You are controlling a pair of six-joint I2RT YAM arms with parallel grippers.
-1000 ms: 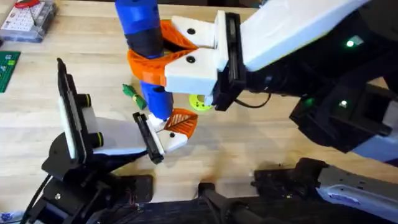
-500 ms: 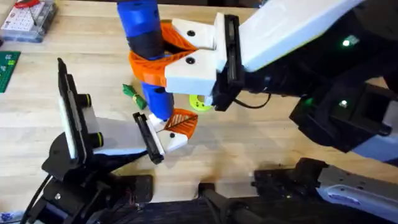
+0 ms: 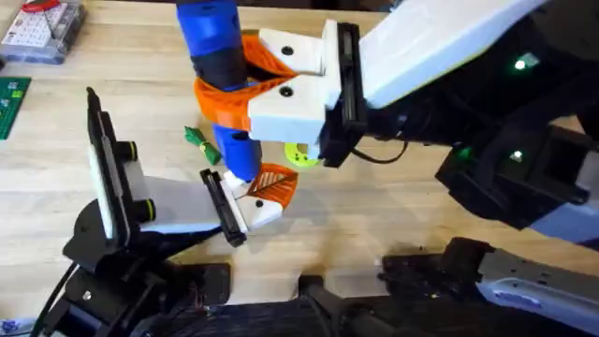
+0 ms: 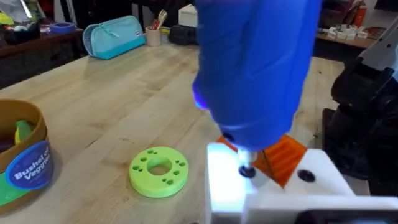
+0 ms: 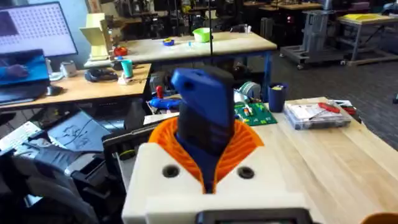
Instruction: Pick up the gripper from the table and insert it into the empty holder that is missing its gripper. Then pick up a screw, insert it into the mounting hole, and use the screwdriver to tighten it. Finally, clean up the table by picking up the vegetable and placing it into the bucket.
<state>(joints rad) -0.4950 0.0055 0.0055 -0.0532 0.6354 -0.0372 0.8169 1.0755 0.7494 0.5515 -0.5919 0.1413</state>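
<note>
Right end effector (image 3: pixel 245 82) closed on screwdriver (image 3: pixel 217 58), held upright, tip down on mounted gripper (image 3: pixel 267 190) at holder (image 3: pixel 168 201) end plate. Left end effector: state cannot tell. Vegetable (image 3: pixel 198 140) lies on desk (image 3: pixel 393 206) just beside screwdriver shaft; lime disc (image 3: pixel 301 154) near. Bucket (image 4: pixel 25 155) stands apart in left wrist view. Risk: tip slipping off screw if tool tilts; screw cross-threading; shaft nudging vegetable.

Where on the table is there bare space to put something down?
Bare wood lies right of the lime-green disc, toward the right arm's base, and between the parts box and the screwdriver. It is crowded around the holder, the gripper and the vegetable.
</note>
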